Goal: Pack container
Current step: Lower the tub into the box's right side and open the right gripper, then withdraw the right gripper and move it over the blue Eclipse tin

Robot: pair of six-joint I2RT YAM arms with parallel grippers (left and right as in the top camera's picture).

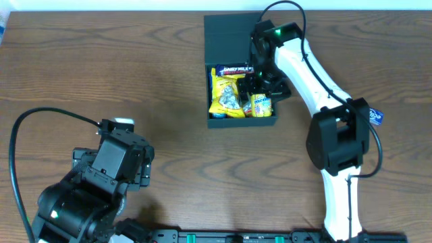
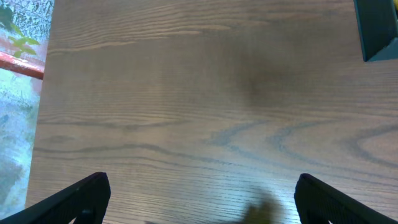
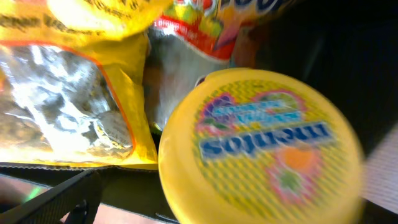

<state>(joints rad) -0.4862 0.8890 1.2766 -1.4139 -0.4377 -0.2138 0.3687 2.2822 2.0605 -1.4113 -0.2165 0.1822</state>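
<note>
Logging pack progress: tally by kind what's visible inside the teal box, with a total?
Purple Dairy Milk chocolate bar: 1
Yellow plastic snack packet with clear window: 1
Red-and-clear snack packet: 1
Yellow round mentos tub: 1
Total: 4 told apart; more may lie hidden in the dark teal-green square container.

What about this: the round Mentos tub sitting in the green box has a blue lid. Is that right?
Not quite. The Mentos tub has a yellow lid, not a blue one; the right wrist view shows it close up. It does sit in the green box, beside the yellow snack bag.
</note>
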